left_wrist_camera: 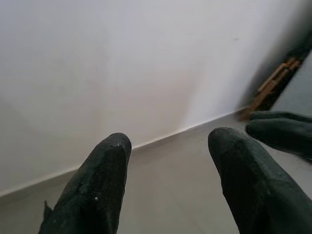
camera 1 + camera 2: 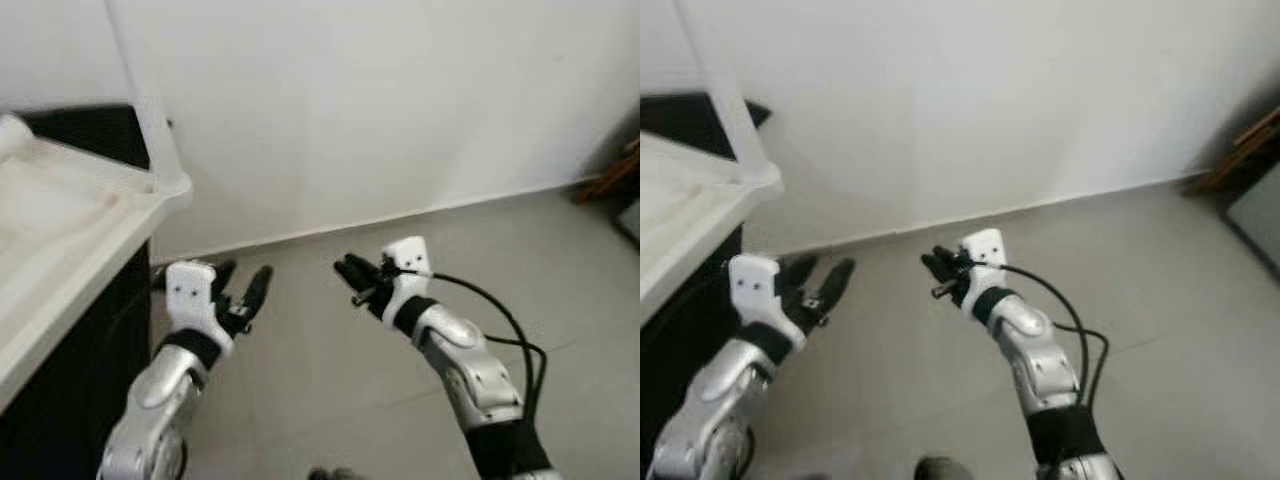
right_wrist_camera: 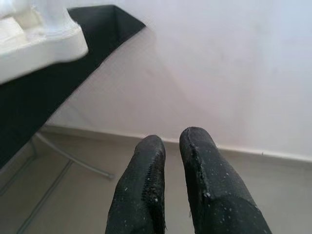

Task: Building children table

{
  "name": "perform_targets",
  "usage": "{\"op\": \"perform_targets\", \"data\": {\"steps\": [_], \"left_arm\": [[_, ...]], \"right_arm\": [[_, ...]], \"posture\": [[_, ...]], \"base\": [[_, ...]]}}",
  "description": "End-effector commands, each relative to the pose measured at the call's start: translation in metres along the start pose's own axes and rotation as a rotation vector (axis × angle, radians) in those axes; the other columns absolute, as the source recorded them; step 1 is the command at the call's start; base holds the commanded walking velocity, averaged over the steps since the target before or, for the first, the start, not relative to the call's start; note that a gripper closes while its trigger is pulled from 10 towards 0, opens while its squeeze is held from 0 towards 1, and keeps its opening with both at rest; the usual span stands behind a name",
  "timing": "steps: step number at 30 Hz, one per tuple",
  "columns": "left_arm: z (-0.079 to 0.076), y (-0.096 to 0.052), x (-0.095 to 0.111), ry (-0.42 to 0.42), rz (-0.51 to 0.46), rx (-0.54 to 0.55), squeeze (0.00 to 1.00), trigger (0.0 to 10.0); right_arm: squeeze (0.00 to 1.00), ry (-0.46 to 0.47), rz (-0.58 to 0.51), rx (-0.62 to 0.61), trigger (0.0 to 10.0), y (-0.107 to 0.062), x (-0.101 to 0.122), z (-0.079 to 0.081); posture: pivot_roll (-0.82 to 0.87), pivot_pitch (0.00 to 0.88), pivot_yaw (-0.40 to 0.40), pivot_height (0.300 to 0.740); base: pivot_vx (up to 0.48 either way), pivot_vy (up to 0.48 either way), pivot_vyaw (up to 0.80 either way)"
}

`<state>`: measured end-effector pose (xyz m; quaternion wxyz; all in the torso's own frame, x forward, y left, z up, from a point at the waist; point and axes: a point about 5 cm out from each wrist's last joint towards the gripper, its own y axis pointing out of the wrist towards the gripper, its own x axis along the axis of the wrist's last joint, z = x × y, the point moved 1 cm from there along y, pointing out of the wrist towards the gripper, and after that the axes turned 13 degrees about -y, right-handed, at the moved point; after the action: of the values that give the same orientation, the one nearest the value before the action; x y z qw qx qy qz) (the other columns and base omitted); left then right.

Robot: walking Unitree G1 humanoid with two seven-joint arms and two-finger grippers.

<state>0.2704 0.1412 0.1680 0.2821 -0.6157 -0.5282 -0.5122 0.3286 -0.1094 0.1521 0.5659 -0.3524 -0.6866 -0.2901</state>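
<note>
Silver forearms fill the bottom of our head view, both raised over bare grey floor (image 2: 330,380). Our left tool (image 2: 240,292) hangs in the air with its fingers (image 1: 97,190) spread wide apart and nothing between them. Our right tool (image 2: 357,280) is level with it and near it, its two fingers (image 3: 146,195) drawn almost together with only a thin slit between, and it too holds nothing. A black cable (image 2: 500,320) loops loose off the right wrist and down the arm.

What we take for the children's table lies to our left: a white top (image 2: 60,240) resting on a dark desk (image 2: 90,380), with one white leg (image 2: 150,120) standing up from its near corner. Neither tool touches it; the left one is the closer, just off the desk's edge. A white wall (image 2: 380,110) meets the floor ahead, and some wooden piece (image 2: 615,175) leans at the far right.

We judge that no part is in hand yet, so the build step waits on turning toward the white top. The risks we see: a swing of the left arm could strike the upright leg and knock it loose if it is not fixed, the slack cable could catch on a corner, and a nearly closed right tool would push a part away rather than take it.
</note>
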Motion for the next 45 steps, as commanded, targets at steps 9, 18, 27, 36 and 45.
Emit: {"op": "perform_targets", "data": {"steps": [9,18,27,36,45], "left_arm": [[0.008,-0.006,-0.005,0.000,0.031,0.034,0.00,10.0],[0.008,-0.005,-0.006,0.022,0.028,0.055,0.00,10.0],[0.008,-0.006,-0.009,0.025,0.040,0.047,0.00,10.0],[0.007,-0.005,-0.010,0.025,0.046,0.041,0.00,10.0],[0.004,-0.005,-0.011,0.032,0.055,0.013,0.00,10.0]], "right_arm": [[0.00,-0.021,-0.002,0.067,10.0,0.000,-0.003,0.012],[0.00,-0.031,-0.010,0.127,10.0,0.000,-0.003,0.016],[0.00,-0.038,-0.013,0.177,10.0,0.000,-0.004,0.022],[0.00,-0.034,-0.012,0.186,10.0,0.000,-0.006,0.022],[0.00,0.005,-0.023,0.154,10.0,0.000,-0.005,0.019]], "posture": [[0.01,0.222,-0.123,0.740],[0.00,0.219,-0.125,0.740],[0.01,0.205,-0.122,0.740],[0.01,0.203,-0.121,0.740],[0.00,0.206,-0.123,0.740]], "base": [[0.000,-0.369,0.27],[0.000,-0.057,0.80],[0.000,0.000,0.80],[0.000,0.000,0.80],[0.000,-0.097,0.61]]}}
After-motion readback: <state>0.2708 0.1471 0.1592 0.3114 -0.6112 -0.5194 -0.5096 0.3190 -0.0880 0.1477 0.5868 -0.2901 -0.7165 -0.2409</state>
